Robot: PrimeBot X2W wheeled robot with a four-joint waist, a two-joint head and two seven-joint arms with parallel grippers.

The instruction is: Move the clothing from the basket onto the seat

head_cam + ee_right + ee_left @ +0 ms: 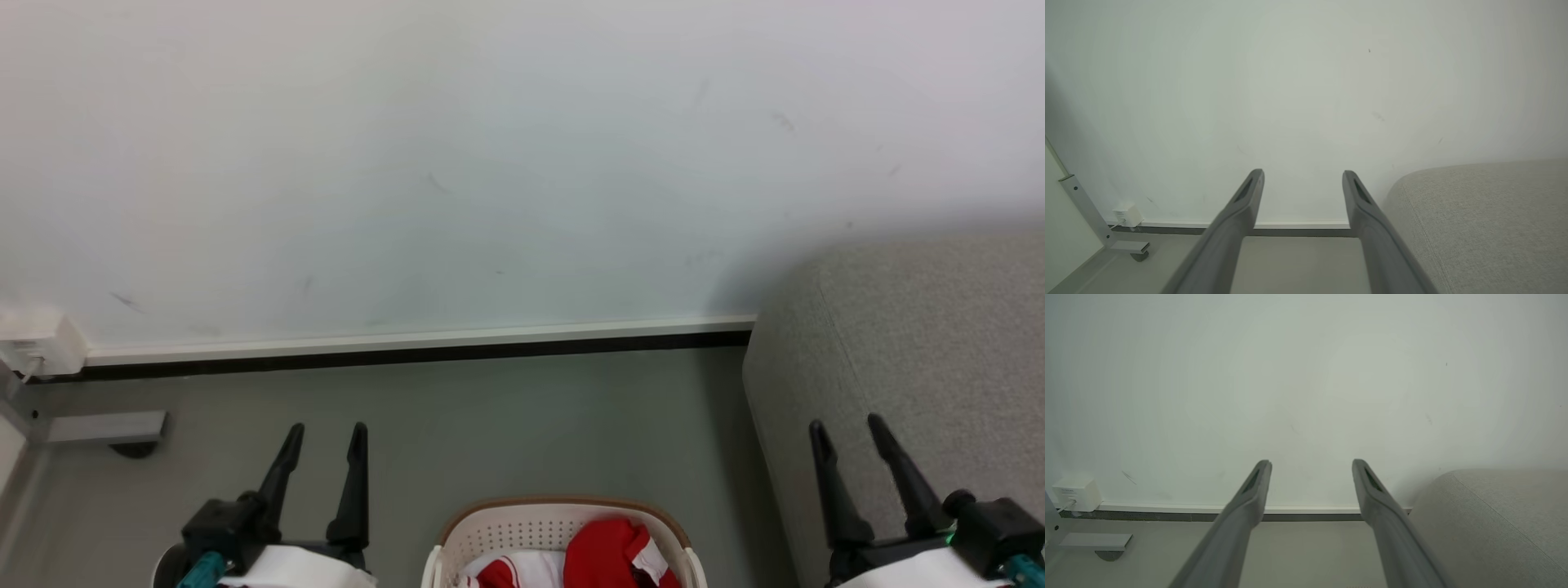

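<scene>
I'm seeing left claw (327,428) and right claw (846,422) hanging spread wide, gripping nothing; clothing (608,551) is lying in basket (563,501) between them, seat (939,327) sitting rightward.

Red clothing (606,557) in the basket (522,529) between the spread left tool (327,426) and right tool (844,421).

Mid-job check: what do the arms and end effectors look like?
Left end effector and right end effector match: two long tapering black fingers on a black block, a teal fitting, then a white forearm shell. A small green light glows at the right one's base. Wrist views show a narrow slot near each fingertip.
</scene>
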